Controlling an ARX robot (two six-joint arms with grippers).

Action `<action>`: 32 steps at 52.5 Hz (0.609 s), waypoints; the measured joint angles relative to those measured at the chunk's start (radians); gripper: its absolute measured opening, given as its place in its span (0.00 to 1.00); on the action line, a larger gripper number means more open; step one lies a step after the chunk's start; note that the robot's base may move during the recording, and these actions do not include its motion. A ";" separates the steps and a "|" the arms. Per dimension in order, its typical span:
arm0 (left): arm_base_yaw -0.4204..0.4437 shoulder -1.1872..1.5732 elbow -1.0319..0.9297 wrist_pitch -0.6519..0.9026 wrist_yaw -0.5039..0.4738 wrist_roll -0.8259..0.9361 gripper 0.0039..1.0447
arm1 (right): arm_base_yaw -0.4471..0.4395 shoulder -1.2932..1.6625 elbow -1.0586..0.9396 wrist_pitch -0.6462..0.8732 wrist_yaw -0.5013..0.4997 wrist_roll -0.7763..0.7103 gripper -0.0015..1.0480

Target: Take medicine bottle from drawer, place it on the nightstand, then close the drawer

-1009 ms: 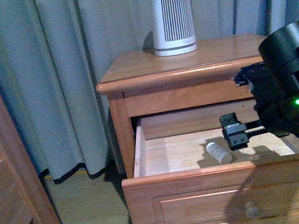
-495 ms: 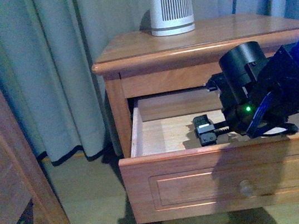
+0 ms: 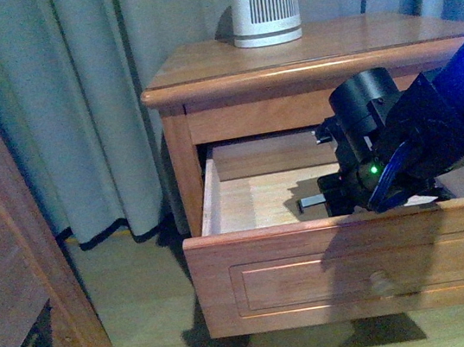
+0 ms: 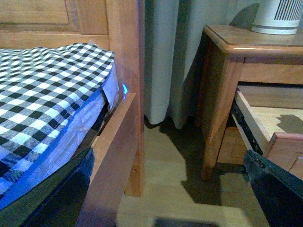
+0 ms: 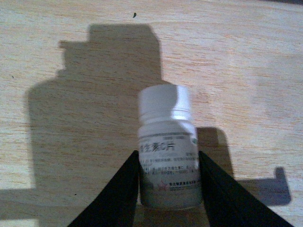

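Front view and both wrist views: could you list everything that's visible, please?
nightstand: one, orange-brown wood, before the curtain.
drawer: one, honey wood, upper, pulled open.
medicine bottle: one, white, lying in the drawer.
ribbed device: one, white-grey, on the nightstand.
curtain: one, grey-blue, behind the nightstand.
bed frame: one, brown wood, beside the nightstand.
checked bedding: one, black-and-white, on the bed.
right gripper: one, black, fingers either side of the bottle.
left gripper: one, black, open, near the bed.
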 joint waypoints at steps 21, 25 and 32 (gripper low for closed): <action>0.000 0.000 0.000 0.000 0.000 0.000 0.94 | 0.012 -0.189 -0.085 -0.106 -0.034 0.109 0.28; 0.000 0.000 0.000 0.000 0.000 0.000 0.94 | 0.025 -0.272 -0.104 -0.158 -0.056 0.157 0.28; 0.000 0.000 0.000 0.000 0.000 0.000 0.94 | 0.035 -0.420 -0.103 -0.243 -0.039 0.194 0.28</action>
